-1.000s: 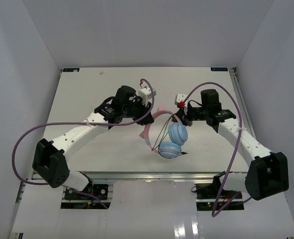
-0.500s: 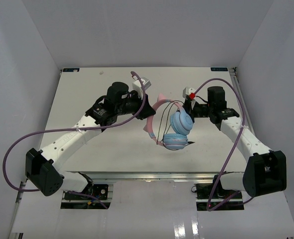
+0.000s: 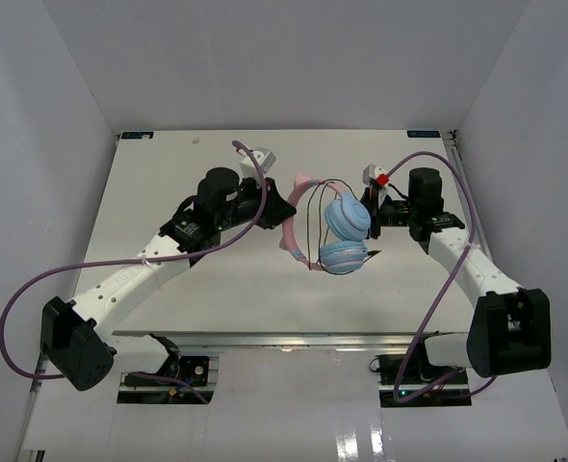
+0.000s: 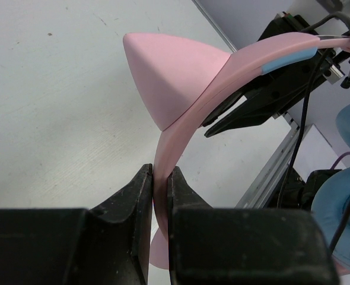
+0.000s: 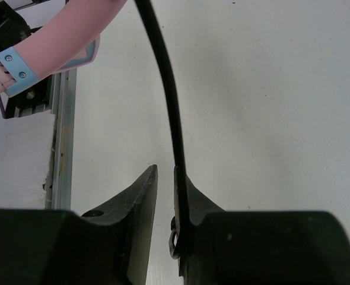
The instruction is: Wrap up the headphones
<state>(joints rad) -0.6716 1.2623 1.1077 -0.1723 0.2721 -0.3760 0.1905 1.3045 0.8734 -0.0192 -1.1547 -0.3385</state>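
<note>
The left gripper [image 4: 158,196] is clamped on the pink headband [image 4: 181,127]; the right gripper [image 5: 166,199] is slightly open beside the thin black cable [image 5: 166,101]. The headphones [image 3: 334,234] are held above the table [image 3: 149,202]. One cable loop is seen across the ear cups [image 3: 346,219]; most wrapping is judged undone.

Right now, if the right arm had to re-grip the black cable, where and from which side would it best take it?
Probably the free stretch of the cable just above the right gripper, taken from the right, away from the ear cups. There it runs straight and clear of the pink headband that the left gripper clamps.
</note>
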